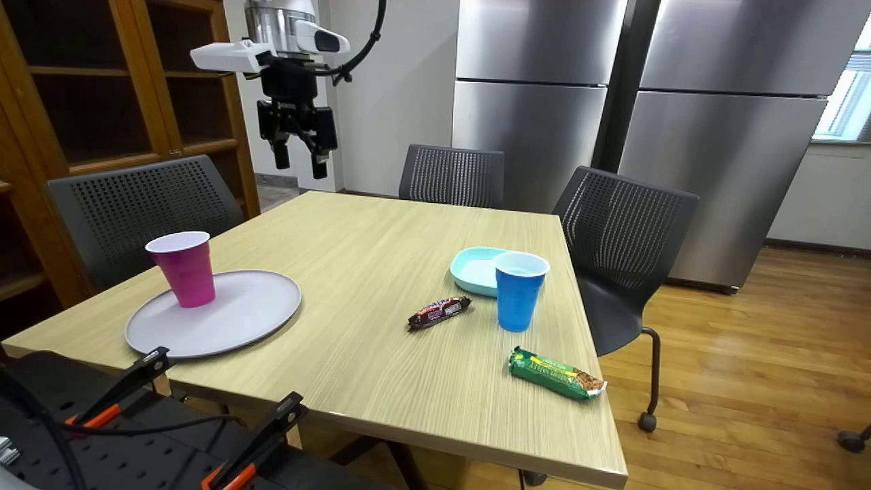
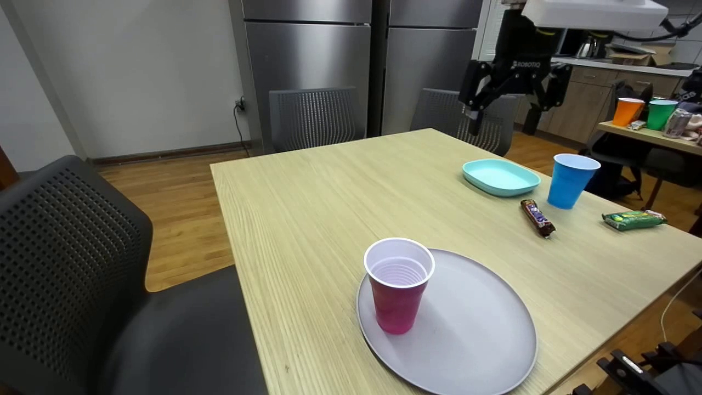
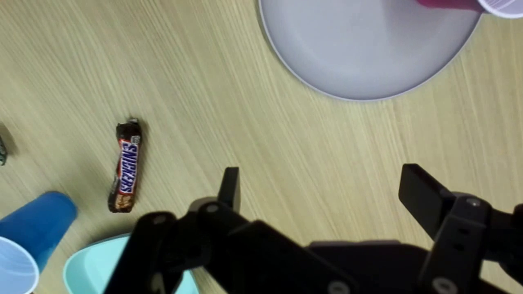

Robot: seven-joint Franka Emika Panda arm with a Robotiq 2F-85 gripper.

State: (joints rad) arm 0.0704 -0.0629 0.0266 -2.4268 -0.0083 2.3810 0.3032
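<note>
1. Two big silver fridges [image 2: 307,71] stand on a shiny wood floor [image 2: 181,236], farther back than the hand [image 2: 502,123] in an exterior view. Dark chairs [image 2: 318,118] are around the pale wood tabletop [image 2: 329,186], which is lower than the hand.
2. The hand hangs up in the air, well apart from the things on the tabletop. Its two fingers [image 3: 231,185] are spread wide, and pale wood shows in the gap between them.
3. To the left of the hand in the wrist view, a Snickers bar [image 3: 127,167] lies flat on the tabletop.
4. A blue-green plate [image 3: 92,263] is down and to the left of the hand's gap in that view, and part of the hand hides some of it.
5. Near that plate, and farther left of the hand, a blue cup [image 3: 49,218] stands upright.
6. A green packet [image 1: 556,374] is farther from the hand than the Snickers bar. It lies near the blue cup, and just a little tip shows at the left edge of the wrist view.
7. Ahead of the fingers in the wrist view is a big round gray plate [image 3: 359,53]. A pink cup [image 2: 396,302] with a white inside stands on it, ahead and to the right of the hand.
</note>
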